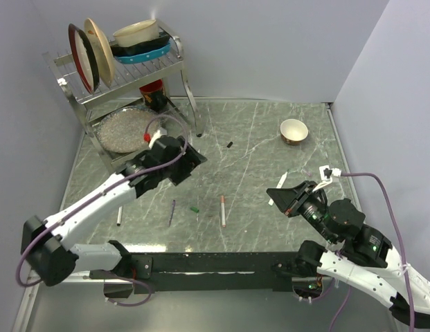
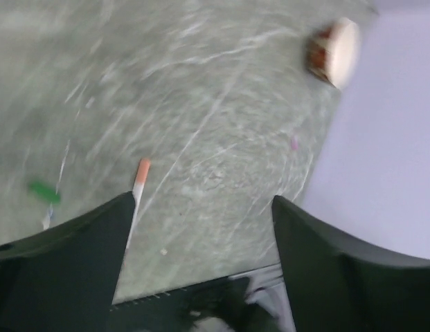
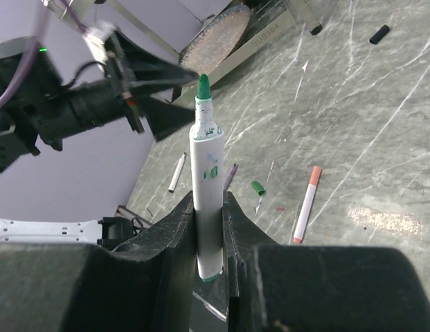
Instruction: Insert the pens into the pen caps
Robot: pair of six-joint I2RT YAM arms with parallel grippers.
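The left arm (image 1: pixel 97 200) stretches forward and rightward from its base, and the left gripper (image 1: pixel 194 156) hangs above the table. Its fingers (image 2: pixel 97 235) stand wide apart with nothing between them. The right arm (image 1: pixel 360 256) is folded close to its base, the right gripper (image 1: pixel 284 197) pointing left. Its fingers (image 3: pixel 180 228) clamp a green-tipped pen (image 3: pixel 206 173), which stands up between them, tip past the fingertips.

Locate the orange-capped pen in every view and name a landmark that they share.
Top external: orange-capped pen, lower centre.
Left wrist: pen left of centre, orange end up.
Right wrist: pen right of centre, lying flat.
Landmark: loose green cap, left of it everywhere.
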